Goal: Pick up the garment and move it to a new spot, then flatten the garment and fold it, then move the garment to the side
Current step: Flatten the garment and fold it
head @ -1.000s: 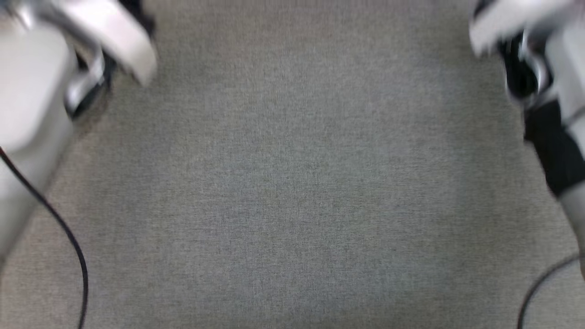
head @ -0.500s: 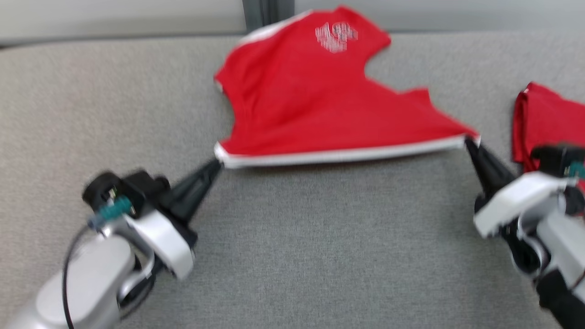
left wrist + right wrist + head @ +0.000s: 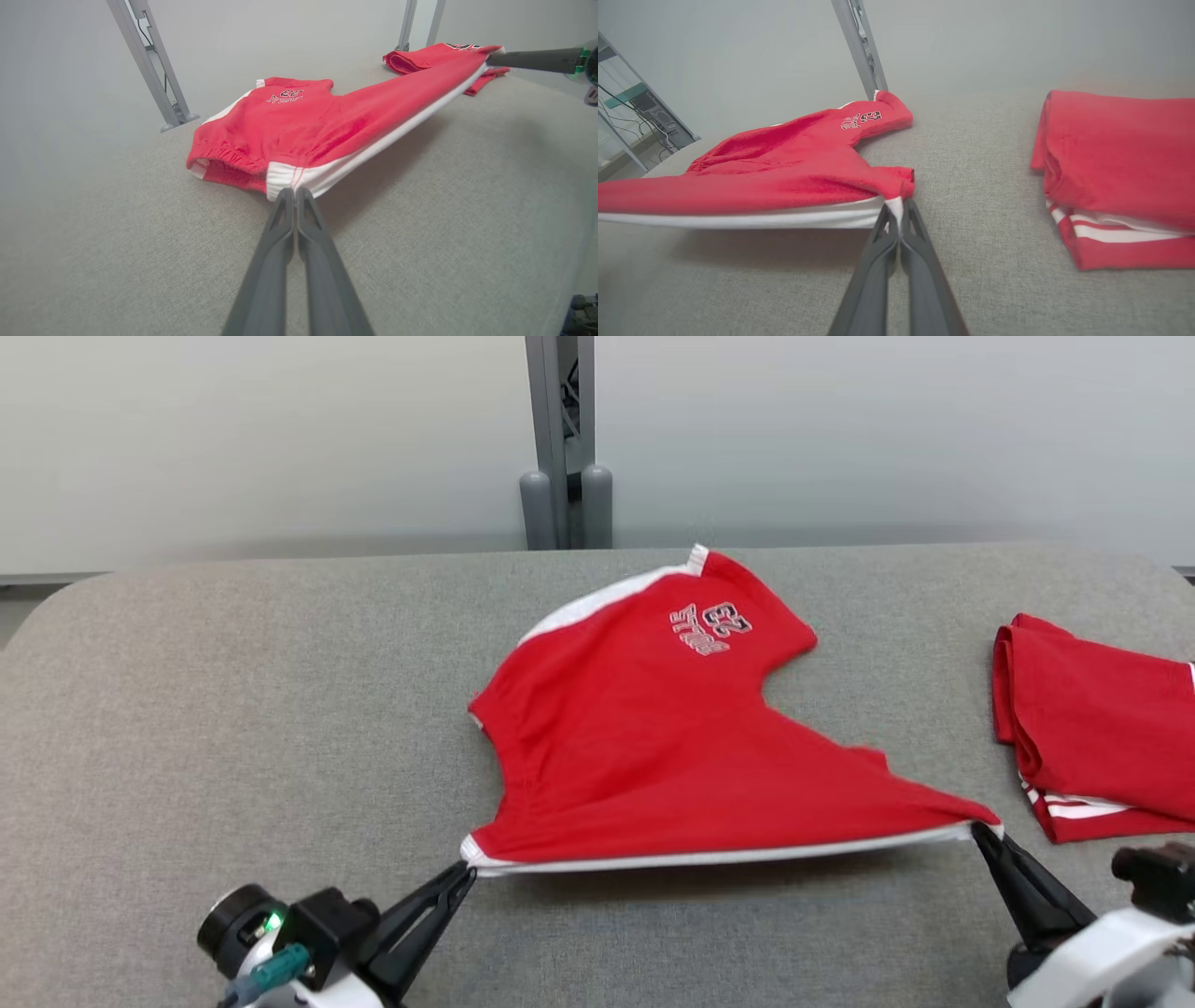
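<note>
The left gripper (image 3: 462, 877) and right gripper (image 3: 978, 833) are pinching the garment (image 3: 653, 756) by its white hem corners, jaws pressed together, stretching it over the grey table (image 3: 233, 709). Flattening seems underway; folding and moving aside are remaining.
</note>
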{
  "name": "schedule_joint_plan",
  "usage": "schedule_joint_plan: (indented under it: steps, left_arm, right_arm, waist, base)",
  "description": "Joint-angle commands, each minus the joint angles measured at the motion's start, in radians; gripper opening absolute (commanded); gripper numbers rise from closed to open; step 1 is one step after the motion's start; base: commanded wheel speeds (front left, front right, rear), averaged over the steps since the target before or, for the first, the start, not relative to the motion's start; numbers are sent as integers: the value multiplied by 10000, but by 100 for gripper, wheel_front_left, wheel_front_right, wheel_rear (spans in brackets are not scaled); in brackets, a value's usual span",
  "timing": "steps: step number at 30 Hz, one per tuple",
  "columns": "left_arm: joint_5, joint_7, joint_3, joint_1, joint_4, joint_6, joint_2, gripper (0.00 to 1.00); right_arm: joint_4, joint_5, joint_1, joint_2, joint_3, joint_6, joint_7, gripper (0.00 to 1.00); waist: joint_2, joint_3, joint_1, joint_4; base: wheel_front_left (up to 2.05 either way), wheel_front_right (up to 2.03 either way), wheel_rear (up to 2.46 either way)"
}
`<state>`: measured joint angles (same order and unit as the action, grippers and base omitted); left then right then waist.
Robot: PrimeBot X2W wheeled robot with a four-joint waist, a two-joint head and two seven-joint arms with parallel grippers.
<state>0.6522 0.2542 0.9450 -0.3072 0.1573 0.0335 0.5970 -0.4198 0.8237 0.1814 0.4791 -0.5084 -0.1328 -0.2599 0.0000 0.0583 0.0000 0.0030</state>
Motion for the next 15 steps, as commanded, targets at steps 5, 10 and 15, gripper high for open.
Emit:
schedule_joint_plan:
  steps: [5,10,15]
  left_arm:
    - [114,-360,-71,681,-1178,600,784,0]
    - [342,-1081,87,673,-2372,474,1111,0]
    - [1068,-1745,84,159,-2469,28,553,0]
  right_arm:
    - [1318,-404,-1354,559,975,48,556,0]
    - [2836,-864,-2422,348,2270,46,1837,0]
    - [3316,-1731,-2021,-421,3331,31,3665,0]
  waist:
    - [0,-154,0,57]
    - [0,-49,0,167]
    - [0,287,0,232]
  base:
    - [0,0,0]
    - [0,0,0]
    - [0,0,0]
